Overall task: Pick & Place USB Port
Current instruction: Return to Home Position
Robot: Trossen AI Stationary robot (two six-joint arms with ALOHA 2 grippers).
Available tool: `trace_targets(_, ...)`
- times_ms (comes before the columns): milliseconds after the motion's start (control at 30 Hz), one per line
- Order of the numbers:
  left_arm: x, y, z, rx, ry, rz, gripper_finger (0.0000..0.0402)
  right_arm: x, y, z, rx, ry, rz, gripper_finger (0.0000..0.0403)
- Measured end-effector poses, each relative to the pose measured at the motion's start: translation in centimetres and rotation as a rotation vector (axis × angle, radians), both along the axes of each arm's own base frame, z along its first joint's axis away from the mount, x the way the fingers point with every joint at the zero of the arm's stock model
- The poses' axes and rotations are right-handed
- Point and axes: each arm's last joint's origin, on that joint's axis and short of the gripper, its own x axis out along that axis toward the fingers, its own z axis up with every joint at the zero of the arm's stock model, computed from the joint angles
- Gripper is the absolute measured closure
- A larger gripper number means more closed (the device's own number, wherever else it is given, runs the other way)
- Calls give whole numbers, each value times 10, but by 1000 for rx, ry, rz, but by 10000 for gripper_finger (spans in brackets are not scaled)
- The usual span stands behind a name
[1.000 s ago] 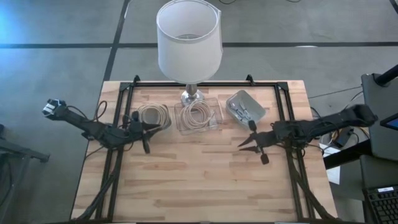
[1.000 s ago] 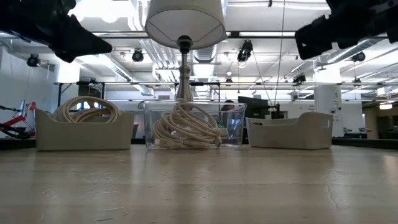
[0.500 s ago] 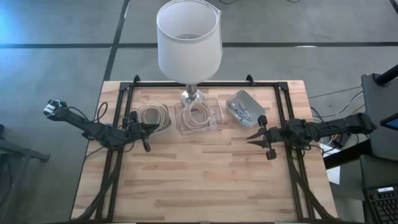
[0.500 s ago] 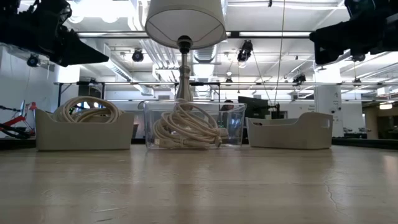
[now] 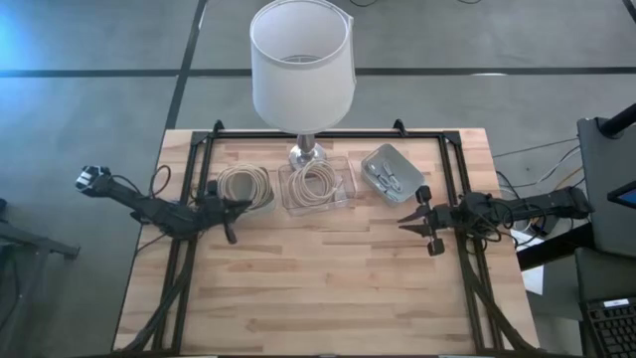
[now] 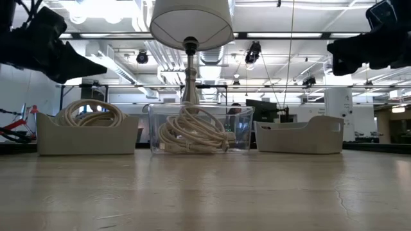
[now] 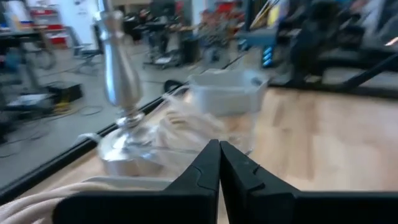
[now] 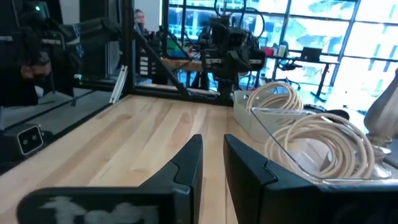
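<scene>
Three containers stand in a row at the table's far side. A beige tray (image 5: 243, 184) holds a coiled cable. A clear box (image 5: 318, 185) holds a pale cable coil (image 8: 317, 140). A grey tray (image 5: 391, 170) holds small metal USB parts (image 5: 385, 177). My left gripper (image 5: 244, 205) is shut, in the air at the near edge of the beige tray, pointing right. My right gripper (image 5: 402, 221) hovers near the grey tray's near side, pointing left. A narrow gap shows between its fingers in the right wrist view (image 8: 212, 146). Neither gripper holds anything.
A lamp with a white shade (image 5: 301, 62) stands on a metal foot (image 7: 121, 87) behind the clear box. A black frame (image 5: 452, 179) runs along the table's far edge and down both sides. Bare wood (image 5: 318, 278) lies between the arms and toward the near edge.
My right gripper has drawn back toward the table's right edge, away from the middle of the table. My left gripper has sunk a little and edged toward the left. The containers and cables have kept their places.
</scene>
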Motion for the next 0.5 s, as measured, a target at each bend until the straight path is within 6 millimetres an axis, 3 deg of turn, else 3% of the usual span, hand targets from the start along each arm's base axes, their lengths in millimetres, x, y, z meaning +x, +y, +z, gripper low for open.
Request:
trace_targets(167,-2,-2,-9,-16,-39,-112,398,-1,0,-1,-7,9,0,346)
trace_targets(500,-6,-2,-4,50,-60,-207,392,-1,0,-1,16,15,1,346)
